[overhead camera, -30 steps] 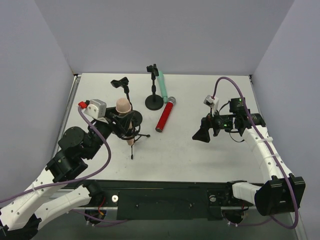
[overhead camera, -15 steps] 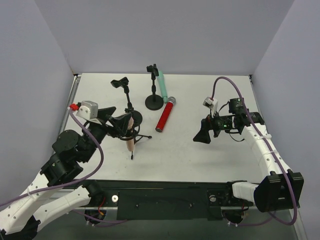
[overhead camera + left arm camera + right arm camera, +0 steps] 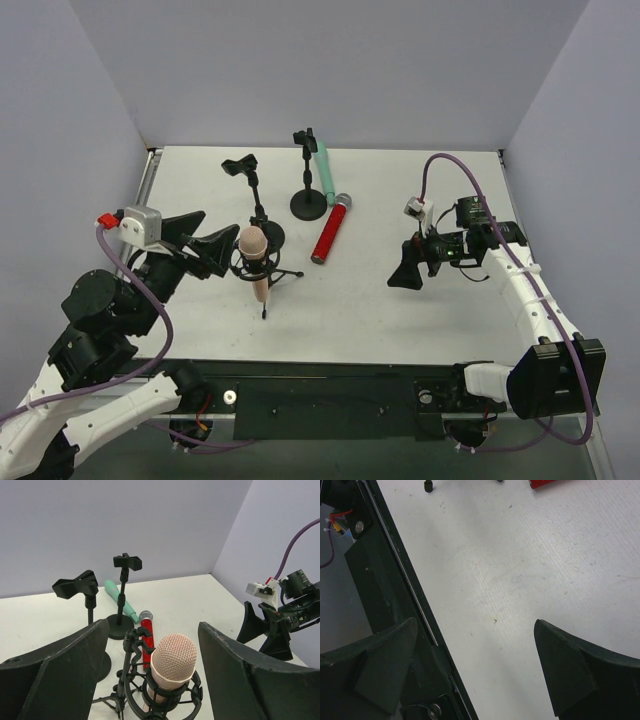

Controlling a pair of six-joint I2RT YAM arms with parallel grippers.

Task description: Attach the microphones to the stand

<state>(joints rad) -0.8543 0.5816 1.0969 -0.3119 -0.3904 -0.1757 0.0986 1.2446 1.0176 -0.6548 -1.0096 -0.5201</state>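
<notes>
The peach-pink microphone [image 3: 254, 258] sits upright in the black shock-mount cradle of a small tripod stand [image 3: 268, 283]; it also shows in the left wrist view [image 3: 171, 666]. My left gripper [image 3: 212, 241] is open just left of it, its jaws apart from the mic. The glittery red microphone [image 3: 330, 230] lies flat on the table. The mint green microphone [image 3: 323, 169] leans at the round-base stand [image 3: 308, 203]. A third stand [image 3: 252, 190] has an empty clip. My right gripper [image 3: 405, 268] is open and empty at the right, above bare table.
The white table [image 3: 400, 320] is bounded by grey walls at back and sides. A black rail [image 3: 385, 600] runs along the near edge. The right arm's purple cable [image 3: 450, 165] loops above its wrist.
My left gripper has let go of the peach-pink microphone and drawn back to the left. The mic now stands in the tripod's cradle. The right gripper barely shifted.
</notes>
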